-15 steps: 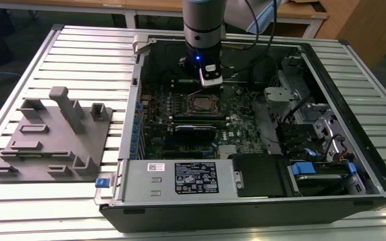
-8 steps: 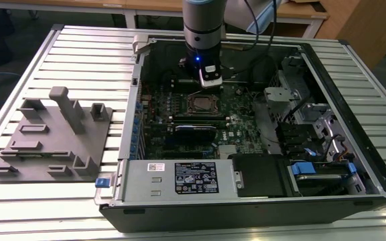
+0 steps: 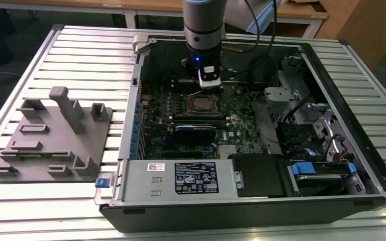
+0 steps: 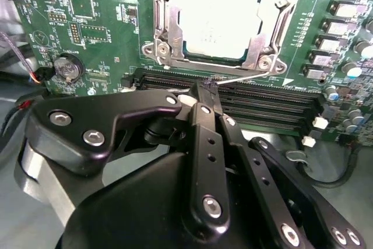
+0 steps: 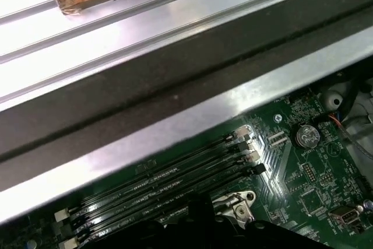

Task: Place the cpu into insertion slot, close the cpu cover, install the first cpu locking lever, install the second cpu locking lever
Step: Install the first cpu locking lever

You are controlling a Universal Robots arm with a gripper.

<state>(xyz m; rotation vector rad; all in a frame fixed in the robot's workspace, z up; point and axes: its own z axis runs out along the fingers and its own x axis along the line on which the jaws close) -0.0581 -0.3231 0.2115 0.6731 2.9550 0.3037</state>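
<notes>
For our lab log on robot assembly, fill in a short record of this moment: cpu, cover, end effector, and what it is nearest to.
cpu: seated in the insertion slot, silver top showing
cpu cover: closed down, framing the cpu
end effector: fingers together, tips at the end of a locking lever
locking lever: thin metal rod along the socket's edge, beside the memory slots
setting: green motherboard inside an open computer case
</notes>
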